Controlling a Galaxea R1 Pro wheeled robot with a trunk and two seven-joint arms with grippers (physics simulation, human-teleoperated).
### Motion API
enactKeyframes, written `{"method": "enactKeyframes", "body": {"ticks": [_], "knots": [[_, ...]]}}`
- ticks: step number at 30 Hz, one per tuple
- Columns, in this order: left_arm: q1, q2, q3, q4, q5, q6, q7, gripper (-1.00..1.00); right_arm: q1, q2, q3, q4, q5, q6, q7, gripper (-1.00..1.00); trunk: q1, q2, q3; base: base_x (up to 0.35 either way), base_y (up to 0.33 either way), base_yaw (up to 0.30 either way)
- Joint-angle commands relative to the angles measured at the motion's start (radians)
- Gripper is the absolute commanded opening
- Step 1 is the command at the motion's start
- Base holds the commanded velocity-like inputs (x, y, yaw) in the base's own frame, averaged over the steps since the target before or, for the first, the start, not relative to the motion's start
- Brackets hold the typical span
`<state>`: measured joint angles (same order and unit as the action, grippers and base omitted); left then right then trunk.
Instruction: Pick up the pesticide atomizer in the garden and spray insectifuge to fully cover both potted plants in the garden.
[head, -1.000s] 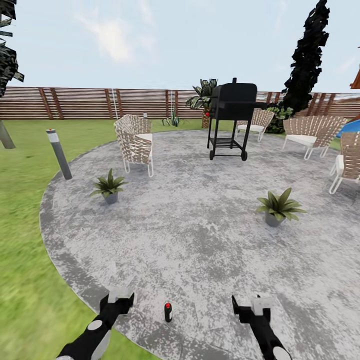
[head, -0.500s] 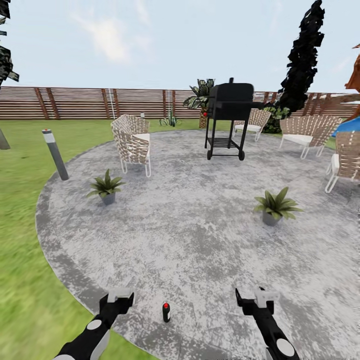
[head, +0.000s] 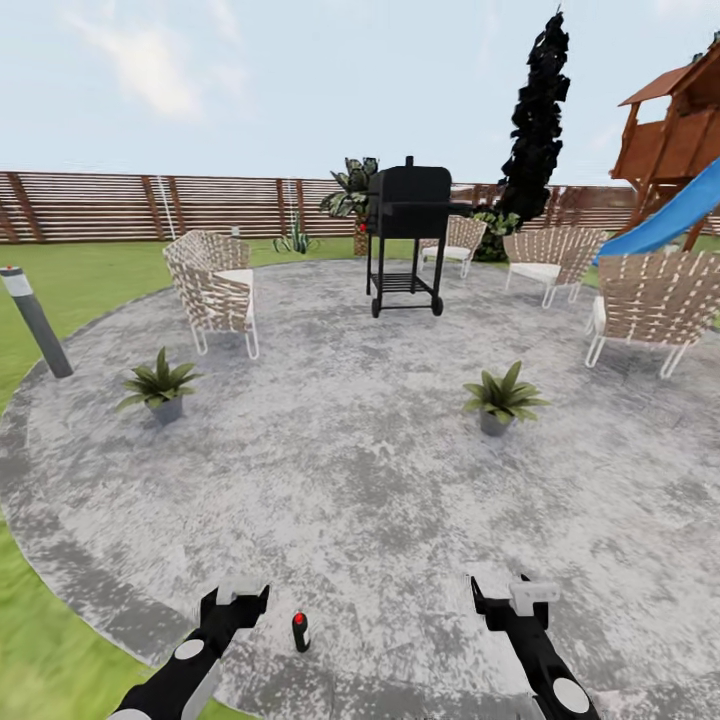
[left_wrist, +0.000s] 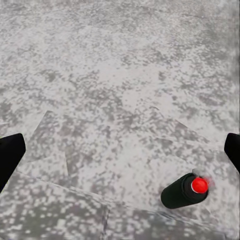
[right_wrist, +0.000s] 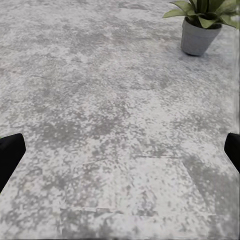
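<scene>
Since a second ago the whole head view has swung to the right, bringing a playhouse (head: 672, 130) with a blue slide (head: 668, 216) into sight, while the things on the patio (head: 360, 500) keep their places on the stone and both arms hang as before. Nearest, the left gripper (head: 236, 598) and right gripper (head: 500, 598) hover low over the patio's near edge, each with its jaws spread apart and holding nothing. Between them, closer to the left one, the atomizer (head: 299, 631) stands upright on the stone, a dark bottle with a red top; the left wrist view shows it (left_wrist: 184, 190) just ahead of the open fingers (left_wrist: 10, 155). Farther out sit two potted plants, the left plant (head: 158, 384) near the patio's left rim and the right plant (head: 501, 400) ahead of the right arm, also seen from the right wrist (right_wrist: 202, 25). A grey lamp (head: 35, 320) stands at the left edge. Beyond come woven chairs (head: 213, 290), a black grill (head: 407, 235), then the fence (head: 150, 205) and a dark tree (head: 535, 110).
</scene>
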<state>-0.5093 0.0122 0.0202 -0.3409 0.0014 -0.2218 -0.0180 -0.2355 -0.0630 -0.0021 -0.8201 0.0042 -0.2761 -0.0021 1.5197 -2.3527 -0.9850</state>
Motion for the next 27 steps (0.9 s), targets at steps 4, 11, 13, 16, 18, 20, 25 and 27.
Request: {"method": "enactKeyframes", "body": {"ticks": [4, 11, 13, 16, 18, 20, 25, 27], "knots": [[-0.001, 0.001, 0.002, 0.0, 0.0, -0.004, -0.001, 1.0, -0.001, 0.0, 0.0, 0.001, 0.0, -0.003, -0.001, 1.0, 0.0, 0.0, -0.001, 0.0, 0.0, -0.278], [-0.002, 0.0, 0.003, 0.0, 0.0, -0.008, -0.001, 1.0, -0.001, 0.002, 0.002, 0.002, 0.0, -0.003, 0.0, 1.0, 0.0, 0.0, -0.001, -0.001, -0.147, -0.057], [-0.003, 0.0, 0.003, 0.0, 0.0, -0.008, -0.001, 1.0, -0.001, 0.002, 0.002, 0.002, 0.0, -0.003, 0.0, 1.0, 0.0, 0.0, -0.001, -0.035, -0.255, -0.006], [-0.003, 0.0, 0.003, 0.0, 0.0, -0.008, 0.0, 1.0, -0.001, 0.003, 0.002, 0.003, 0.001, -0.003, 0.001, 1.0, 0.0, 0.0, -0.001, -0.073, -0.264, -0.002], [-0.004, 0.0, 0.003, 0.0, 0.0, -0.008, 0.0, 1.0, -0.001, 0.004, 0.003, 0.005, 0.001, -0.003, 0.001, 1.0, 0.0, 0.0, -0.001, -0.118, -0.259, -0.001], [-0.004, 0.0, 0.004, 0.0, 0.0, -0.008, 0.0, 1.0, -0.001, 0.004, 0.002, 0.013, 0.001, -0.003, 0.001, 1.0, 0.0, 0.0, -0.001, -0.081, -0.134, 0.0], [-0.007, 0.001, 0.002, 0.0, 0.0, -0.009, -0.002, 1.0, -0.001, 0.005, 0.003, 0.029, 0.0, -0.004, 0.001, 1.0, 0.0, 0.0, -0.001, -0.017, -0.028, 0.0], [-0.007, 0.001, 0.002, 0.0, 0.0, -0.009, -0.002, 1.0, -0.001, 0.005, 0.003, 0.03, 0.0, -0.005, 0.001, 1.0, 0.0, 0.0, -0.001, -0.002, -0.004, 0.0]]}}
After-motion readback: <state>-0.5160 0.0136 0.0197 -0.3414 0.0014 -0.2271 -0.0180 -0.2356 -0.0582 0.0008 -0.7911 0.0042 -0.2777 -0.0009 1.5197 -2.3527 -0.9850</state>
